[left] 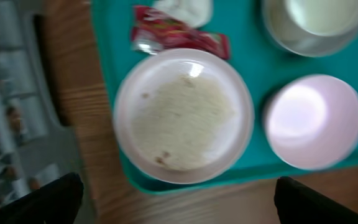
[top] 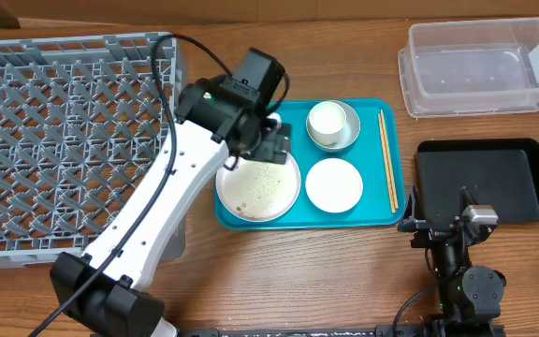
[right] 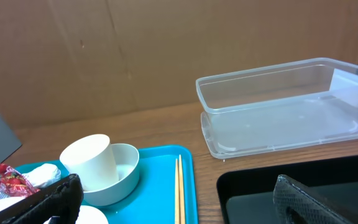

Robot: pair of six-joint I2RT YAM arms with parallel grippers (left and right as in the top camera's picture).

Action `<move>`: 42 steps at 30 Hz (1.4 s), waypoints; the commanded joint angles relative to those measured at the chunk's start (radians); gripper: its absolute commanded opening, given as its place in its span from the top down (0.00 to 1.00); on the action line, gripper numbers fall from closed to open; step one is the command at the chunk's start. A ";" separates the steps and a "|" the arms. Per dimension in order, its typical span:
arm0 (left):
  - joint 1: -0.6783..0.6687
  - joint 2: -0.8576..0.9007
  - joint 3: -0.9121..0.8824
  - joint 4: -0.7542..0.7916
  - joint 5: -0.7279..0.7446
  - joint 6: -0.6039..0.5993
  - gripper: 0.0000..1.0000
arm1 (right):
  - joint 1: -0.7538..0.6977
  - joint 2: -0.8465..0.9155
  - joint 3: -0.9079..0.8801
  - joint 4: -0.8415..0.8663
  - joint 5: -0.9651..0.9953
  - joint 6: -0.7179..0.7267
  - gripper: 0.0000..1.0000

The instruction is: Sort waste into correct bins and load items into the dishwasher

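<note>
Nothing is sorted or loaded yet: wrapper [left: 179,34], tissue [left: 185,9], plate [left: 183,115] and cup [top: 327,119] are left on the teal tray [top: 344,221]. The left fingers [left: 48,199] and right fingers [right: 55,196] are spread and empty.

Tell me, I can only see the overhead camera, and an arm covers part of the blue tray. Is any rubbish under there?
Observer: Yes, the left wrist camera shows a red wrapper on the tray, just past the big plate.
Operator: Anything else?
Observer: A white tissue lies right beside the wrapper.
Operator: Is the cup taller than the bowl?
Observer: Yes, in the right wrist camera the cup sticks up above the rim of the bowl.
</note>
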 commanded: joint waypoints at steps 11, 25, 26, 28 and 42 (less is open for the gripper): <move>0.415 0.004 0.006 -0.130 -0.023 -0.122 0.00 | 0.000 -0.010 -0.010 0.008 0.006 -0.004 0.00; 0.641 0.004 0.006 -0.143 -0.127 -0.122 0.00 | 0.000 -0.010 -0.010 0.429 -0.777 0.858 0.00; 0.649 0.004 0.006 -0.143 -0.132 -0.122 0.00 | 0.000 -0.010 -0.010 0.459 -0.776 0.926 0.00; 0.666 0.004 0.006 -0.145 -0.137 -0.122 0.00 | 0.000 -0.010 -0.010 0.529 -0.726 1.082 0.00; 0.770 0.004 0.006 -0.133 -0.113 -0.130 0.00 | -0.001 0.193 0.490 0.322 -0.524 0.774 0.00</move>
